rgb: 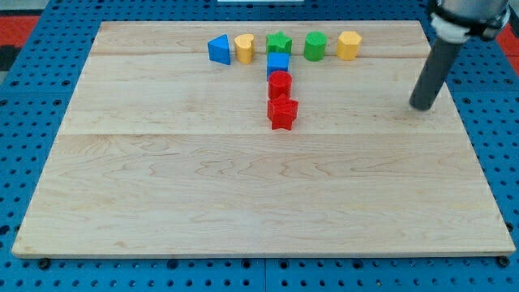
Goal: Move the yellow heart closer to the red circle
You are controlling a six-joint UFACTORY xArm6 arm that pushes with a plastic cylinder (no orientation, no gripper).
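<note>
The yellow heart sits in a row near the view's top, between a blue triangle and a green star. The red circle lies just below a blue cube and above a red star. The heart is up and to the left of the red circle, a short gap apart. My tip rests on the board at the view's right, far from both blocks.
A green circle and a yellow hexagon end the top row on the right. The wooden board lies on a blue pegboard.
</note>
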